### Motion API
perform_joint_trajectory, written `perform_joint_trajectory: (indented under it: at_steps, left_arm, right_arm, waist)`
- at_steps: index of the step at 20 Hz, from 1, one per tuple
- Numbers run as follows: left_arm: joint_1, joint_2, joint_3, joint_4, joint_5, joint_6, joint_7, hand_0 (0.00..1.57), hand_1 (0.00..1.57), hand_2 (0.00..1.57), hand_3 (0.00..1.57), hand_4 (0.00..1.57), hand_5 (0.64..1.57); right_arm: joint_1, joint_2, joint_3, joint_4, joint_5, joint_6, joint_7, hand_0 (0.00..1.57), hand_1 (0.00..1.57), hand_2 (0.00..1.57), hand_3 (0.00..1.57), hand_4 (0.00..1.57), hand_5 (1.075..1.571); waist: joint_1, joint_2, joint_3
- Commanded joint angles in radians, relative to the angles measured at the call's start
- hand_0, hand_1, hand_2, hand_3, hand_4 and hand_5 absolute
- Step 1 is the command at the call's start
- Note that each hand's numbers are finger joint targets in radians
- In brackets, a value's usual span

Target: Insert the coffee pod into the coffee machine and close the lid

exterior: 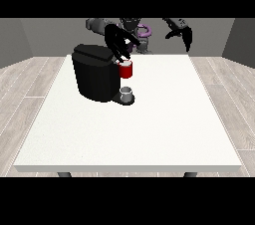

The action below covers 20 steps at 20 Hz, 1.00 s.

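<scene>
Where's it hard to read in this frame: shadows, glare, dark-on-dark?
Front view: even, soft lighting, no glare on the white table. The black hand at the view's left merges with the black coffee machine. The red pod holder stands out clearly; hardly any shadows.

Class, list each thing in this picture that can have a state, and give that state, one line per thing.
Coffee machine: upright on the table, red pod holder exposed.
Cup: upright on the machine's base.
Hand at the view's left: at the top of the pod holder.
Hand at the view's right: raised, holding nothing, apart from the machine.
</scene>
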State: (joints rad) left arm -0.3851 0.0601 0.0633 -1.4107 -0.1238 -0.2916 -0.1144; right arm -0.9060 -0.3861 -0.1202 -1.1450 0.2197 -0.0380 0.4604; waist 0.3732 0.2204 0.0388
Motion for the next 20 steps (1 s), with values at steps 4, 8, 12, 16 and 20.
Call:
perform_joint_trajectory:
  at_steps: [4, 8, 12, 16, 20]
  left_arm:
    - [-0.043, -0.019, -0.035, 0.007, -0.005, -0.017, -0.016, 0.00, 0.00, 0.00, 0.00, 0.43, 1.571]
    - [-0.108, -0.004, -0.020, 0.007, 0.025, -0.046, -0.005, 0.00, 0.00, 0.00, 0.00, 0.35, 1.571]
    - [-0.118, -0.002, -0.032, -0.019, 0.018, -0.047, -0.003, 0.00, 0.00, 0.00, 0.00, 0.20, 1.571]
    - [-0.132, 0.035, 0.001, 0.012, 0.030, -0.063, -0.013, 0.00, 0.00, 0.00, 0.00, 0.30, 1.571]
    - [-0.145, 0.018, 0.018, -0.020, 0.049, -0.035, 0.033, 0.00, 0.00, 0.00, 0.00, 0.35, 1.571]
  right_arm:
    - [-0.147, 0.067, 0.034, -0.054, -0.022, 0.020, -0.134, 0.00, 0.00, 0.00, 0.00, 0.00, 1.571]
    - [-0.175, 0.044, -0.002, -0.065, -0.031, 0.018, -0.113, 0.00, 0.00, 0.00, 0.00, 0.00, 1.571]
    - [-0.210, 0.082, -0.006, -0.022, -0.025, -0.028, -0.205, 0.00, 0.00, 0.00, 0.00, 0.00, 1.571]
    - [-0.276, 0.122, 0.011, 0.030, -0.022, -0.032, -0.202, 0.00, 0.00, 0.00, 0.00, 0.05, 1.571]
    - [-0.262, 0.146, 0.013, 0.090, -0.038, -0.007, -0.291, 0.00, 0.00, 0.00, 0.00, 0.00, 1.571]
  waist:
    - [0.154, 0.062, -0.0380]
    - [0.193, 0.094, -0.0378]
    - [0.212, 0.156, -0.0385]
    - [0.175, 0.158, -0.0394]
    - [0.139, 0.154, -0.0390]
